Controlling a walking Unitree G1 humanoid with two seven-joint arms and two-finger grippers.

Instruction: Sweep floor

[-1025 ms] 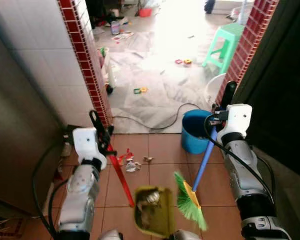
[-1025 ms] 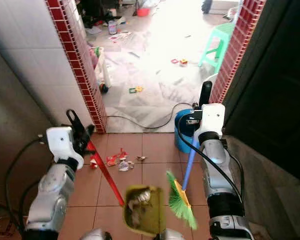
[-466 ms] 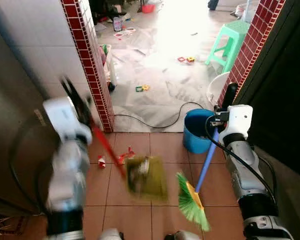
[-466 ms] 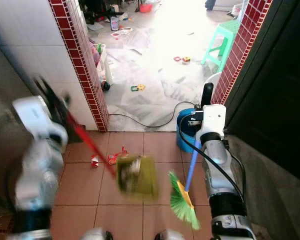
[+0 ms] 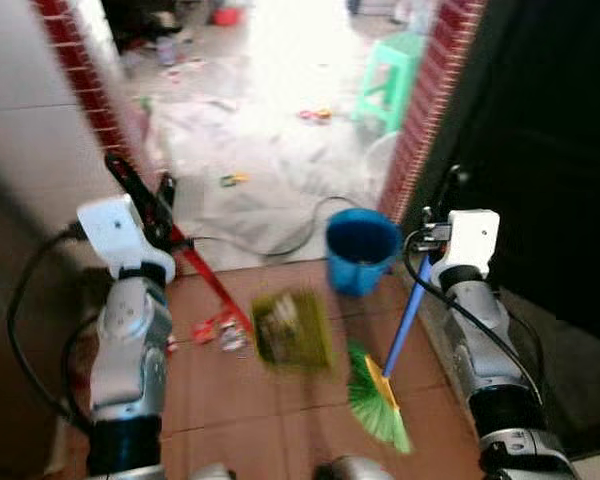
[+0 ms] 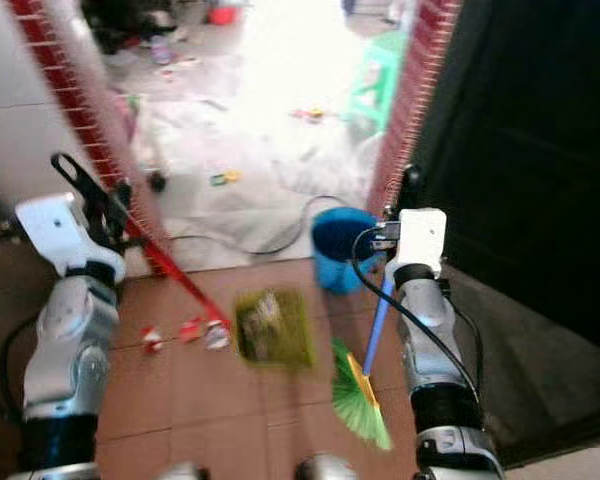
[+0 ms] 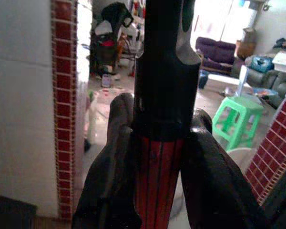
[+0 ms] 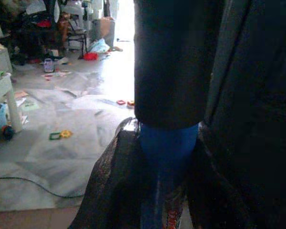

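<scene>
gripping a red-handled olive dustpan (image 5: 292, 330) full of litter, left gripper (image 7: 157, 143); right gripper (image 8: 164, 157) clamps blue broom (image 5: 385, 385).

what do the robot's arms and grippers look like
Both arms are silver, jointed segments with dark bands. Each wrist carries a white boxy housing, and black cables loop alongside. The left gripper and right gripper each have two long black fingers.
</scene>
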